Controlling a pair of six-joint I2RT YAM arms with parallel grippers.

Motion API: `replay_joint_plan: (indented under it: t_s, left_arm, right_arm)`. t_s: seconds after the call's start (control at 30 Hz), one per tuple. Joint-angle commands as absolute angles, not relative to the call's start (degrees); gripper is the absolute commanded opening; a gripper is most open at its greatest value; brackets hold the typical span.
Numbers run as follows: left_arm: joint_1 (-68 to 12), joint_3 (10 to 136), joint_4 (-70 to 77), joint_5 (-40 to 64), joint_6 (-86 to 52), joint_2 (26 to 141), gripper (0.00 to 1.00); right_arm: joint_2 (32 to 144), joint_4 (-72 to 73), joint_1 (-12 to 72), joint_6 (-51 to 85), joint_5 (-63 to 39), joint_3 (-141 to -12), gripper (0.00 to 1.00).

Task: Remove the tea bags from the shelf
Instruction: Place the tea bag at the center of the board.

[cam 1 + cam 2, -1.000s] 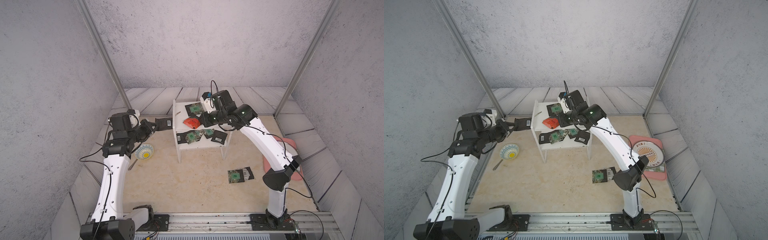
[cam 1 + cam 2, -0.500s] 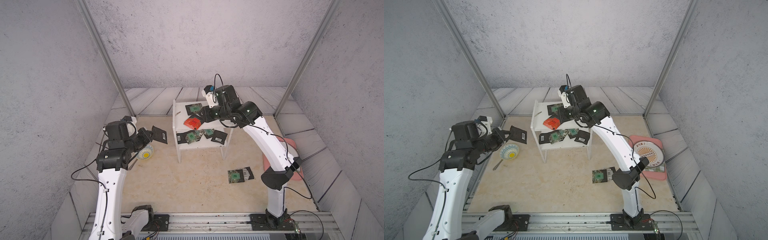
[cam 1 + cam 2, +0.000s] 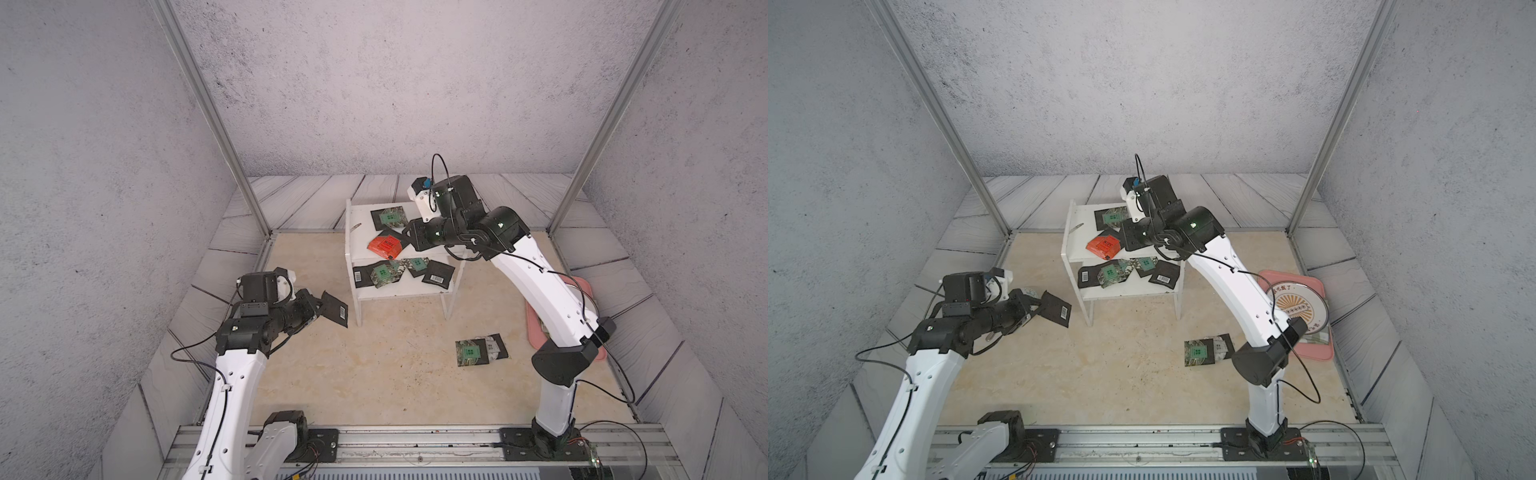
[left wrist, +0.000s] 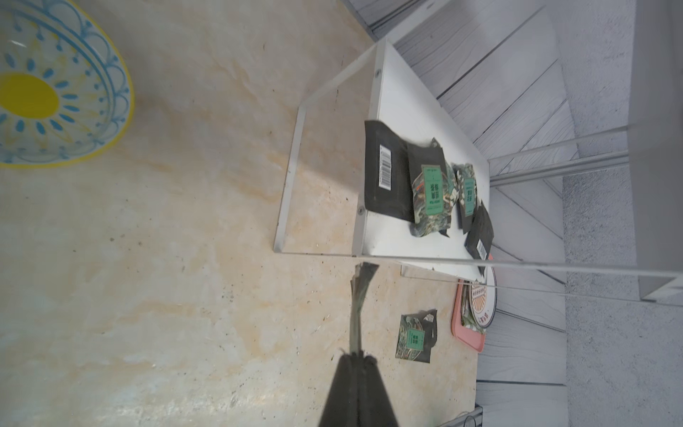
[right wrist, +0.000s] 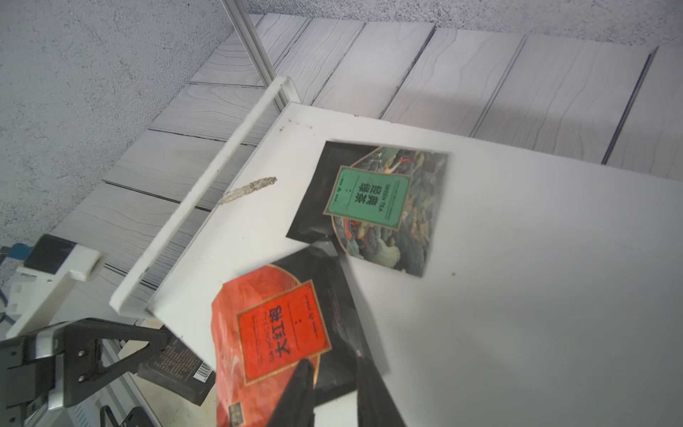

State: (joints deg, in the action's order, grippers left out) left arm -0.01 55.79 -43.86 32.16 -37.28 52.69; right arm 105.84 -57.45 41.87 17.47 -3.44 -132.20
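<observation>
Evidently the left gripper point(image 3: 321, 308) was clamped on a barcode sachet point(image 3: 336, 309) clear of the shelf point(image 3: 357, 224). The right gripper point(image 5: 334, 366), nearer, was at the black end of the top board's red-orange sachet point(image 5: 338, 310) with narrowly parted jaws; grip uncertain.

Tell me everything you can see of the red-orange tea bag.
The red-orange tea bag is a glossy, puffed sachet with a gold-framed red label and dark characters. It lies on top of the shelf, one end black, the other past the front edge. The right gripper stands at its corner; grip unclear.
</observation>
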Motion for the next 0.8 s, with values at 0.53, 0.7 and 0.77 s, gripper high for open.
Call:
replay_joint_plan:
  t_s: [0.53,0.7,0.77]
  left_arm:
    - [-27.1,43.4,-30.1,24.9,-43.6,47.9,0.00]
    - [-31.5,45.5,-26.1,26.0,-42.3,49.3,0.00]
    - [-32.4,46.0,-23.8,28.0,-41.9,49.8,0.00]
  right_arm:
    - [66.0,-42.3,30.7,26.3,-3.4,-83.9,0.32]
    - [56.0,-37.9,30.1,29.6,-11.8,-69.8,0.48]
    - [51.9,-33.2,30.1,31.8,-17.4,-63.4,0.57]
